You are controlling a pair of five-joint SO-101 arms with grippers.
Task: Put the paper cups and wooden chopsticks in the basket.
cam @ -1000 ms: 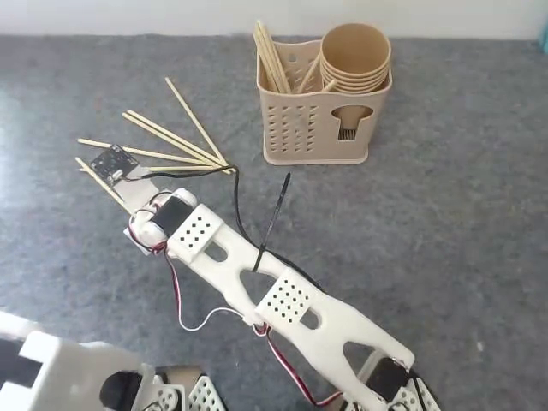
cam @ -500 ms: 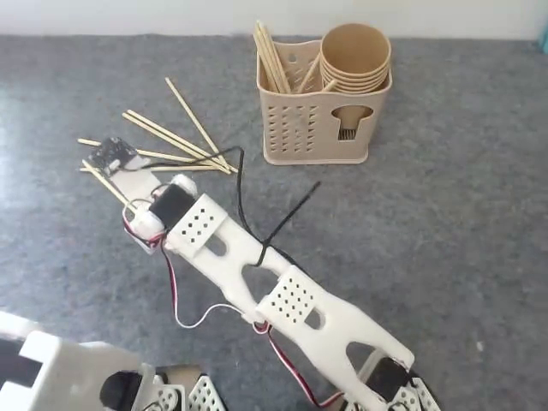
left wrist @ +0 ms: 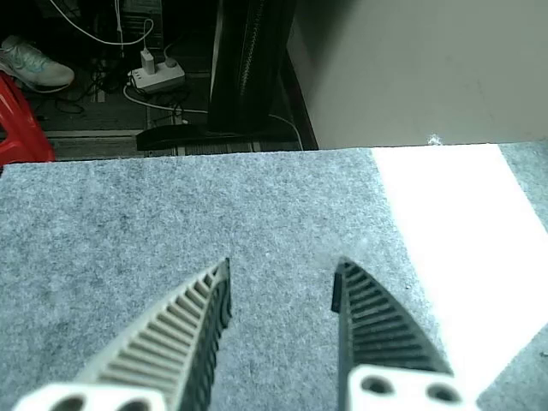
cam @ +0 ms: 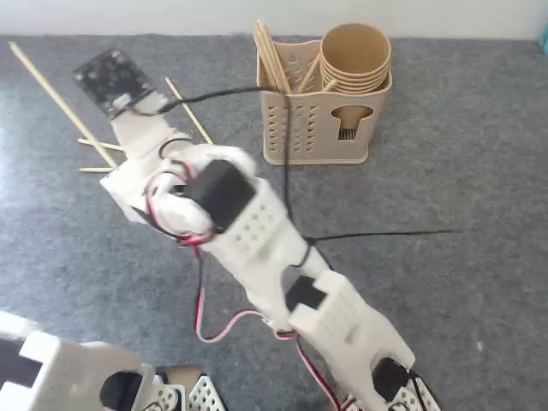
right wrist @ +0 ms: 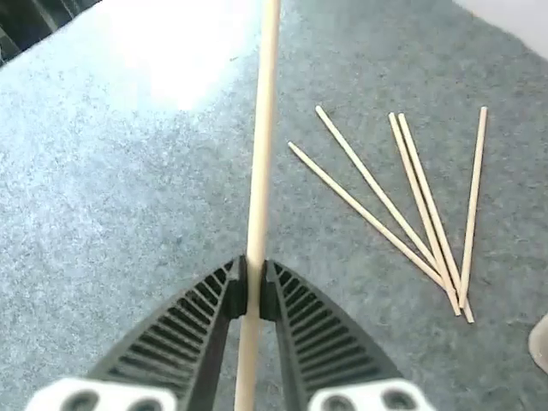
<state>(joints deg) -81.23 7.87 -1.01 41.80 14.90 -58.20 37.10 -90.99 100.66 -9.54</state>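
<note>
Fingers (left wrist: pixel 171 334) of the left gripper (left wrist: pixel 282 265) stand well apart with nothing between them, above bare grey felt of the counter (cam: pixel 479 214) near its edge.

Far to the left of the beige perforated plastic basket (cam: pixel 300 128), the right gripper (right wrist: pixel 253 270) is clamped narrowly on one long pale wooden chopstick (right wrist: pixel 261 128). From above, that held stick (cam: pixel 51 90) slants away from the basket toward the counter's far left corner.

Five loose wooden chopsticks (right wrist: pixel 419 214) lie flat on the felt between the held one and the basket, fanned so that their ends draw together on the basket side. They are thin, straight and light tan. The arm covers the middle of the fan in the high view.

In the basket's left part a bundle of wooden chopsticks (cam: pixel 270 51) stands upright against the corner, with two more leaning toward the cups; the bundle's count cannot be told. In its right part sits one nested stack of brown paper cups (cam: pixel 355 51), mouth up, several rims showing, the exact number unclear.
</note>
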